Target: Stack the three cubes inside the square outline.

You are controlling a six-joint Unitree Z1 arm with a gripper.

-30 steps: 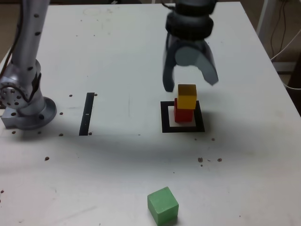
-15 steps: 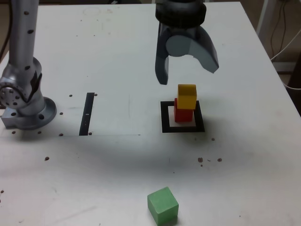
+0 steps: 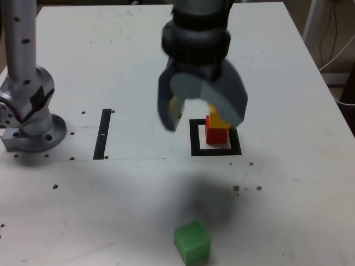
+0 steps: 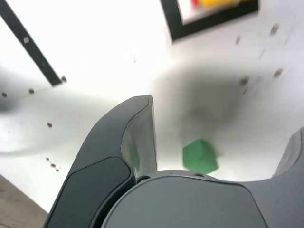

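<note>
Our fingers [image 3: 203, 113] are spread wide, holding nothing. The green cube [image 3: 192, 243] lies near on the counter [image 3: 133, 194]; the yellow cube [image 3: 219, 119] tops the red cube [image 3: 216, 134] inside the outline [image 3: 195, 145]. Swinging low, we could clip and topple that pair.

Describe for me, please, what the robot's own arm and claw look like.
The claw is dark grey, with broad, curved, hooked fingers whose inner faces look smooth and lighter grey; thin seams outline its panels. The arm has a light grey tube dotted with dark round spots, a dark cable along the joint, and a rounded grey base. The section above the claw looks near-black, though blurred.
</note>
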